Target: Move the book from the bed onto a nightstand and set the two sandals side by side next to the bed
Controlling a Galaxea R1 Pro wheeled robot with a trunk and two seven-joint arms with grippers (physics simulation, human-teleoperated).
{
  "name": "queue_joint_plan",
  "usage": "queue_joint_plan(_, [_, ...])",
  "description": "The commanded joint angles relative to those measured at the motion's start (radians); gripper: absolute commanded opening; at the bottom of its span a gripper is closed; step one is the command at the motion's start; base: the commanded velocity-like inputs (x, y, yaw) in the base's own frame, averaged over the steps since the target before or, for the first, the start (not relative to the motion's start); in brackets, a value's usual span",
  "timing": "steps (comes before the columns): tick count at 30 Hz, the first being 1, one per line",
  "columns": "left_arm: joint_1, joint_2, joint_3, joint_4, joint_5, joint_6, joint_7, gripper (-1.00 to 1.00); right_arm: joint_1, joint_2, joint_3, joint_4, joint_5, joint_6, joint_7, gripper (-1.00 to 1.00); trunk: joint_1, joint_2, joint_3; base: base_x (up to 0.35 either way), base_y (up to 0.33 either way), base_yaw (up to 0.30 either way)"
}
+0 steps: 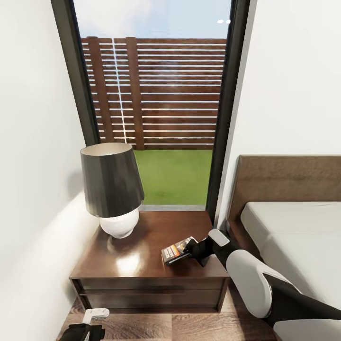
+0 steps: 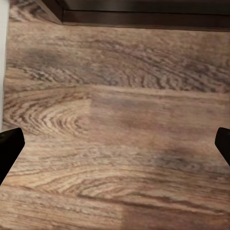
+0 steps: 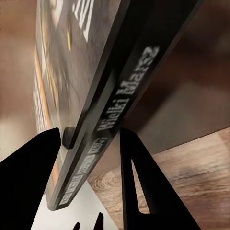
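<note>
The book point(image 1: 176, 250), dark with an orange band, is over the front right part of the nightstand point(image 1: 142, 227), a glossy dark brown cabinet. My right gripper point(image 1: 192, 248) is shut on it from the bed side. In the right wrist view the book's spine point(image 3: 103, 91) runs between the two black fingers point(image 3: 33, 163), edge-on and tilted. Whether the book rests on the top I cannot tell. The bed point(image 1: 293, 232) with its pale mattress lies at the right. My left gripper point(image 1: 92, 322) hangs low over the wood floor point(image 2: 115, 96), open, with nothing between its fingertips point(image 2: 9, 148). No sandal is in view.
A lamp point(image 1: 112, 187) with a dark shade and white base stands on the nightstand's back left. A tall dark-framed window point(image 1: 156, 94) is behind it, a white wall point(image 1: 33, 166) close on the left. The brown headboard point(image 1: 284, 180) rises at the right.
</note>
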Motion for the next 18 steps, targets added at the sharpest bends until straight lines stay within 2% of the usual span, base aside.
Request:
queue_joint_plan(1, [-0.001, -0.001, 0.006, -0.003, -0.007, 0.004, -0.005, 1.0, 0.001, 0.0, 0.01, -0.002, 0.007, 0.006, -0.011, -1.0, 0.0, 0.0, -0.001, 0.0, 0.0, 0.0])
queue_joint_plan(8, [-0.001, -0.001, 0.006, -0.003, -0.007, 0.004, -0.005, 1.0, 0.001, 0.0, 0.01, -0.002, 0.007, 0.006, -0.011, -1.0, 0.0, 0.0, -0.001, 0.0, 0.0, 0.0])
queue_joint_plan(9, [-0.001, -0.001, 0.006, -0.003, -0.007, 0.004, -0.005, 1.0, 0.001, 0.0, 0.01, -0.002, 0.007, 0.006, -0.011, 1.0, 0.0, 0.0, -0.001, 0.0, 0.0, 0.0])
queue_joint_plan(18, [-0.001, -0.001, 0.006, -0.003, -0.007, 0.004, -0.005, 1.0, 0.001, -0.001, 0.01, -0.002, 0.007, 0.006, -0.012, 1.0, 0.0, 0.0, -0.001, 0.0, 0.0, 0.0])
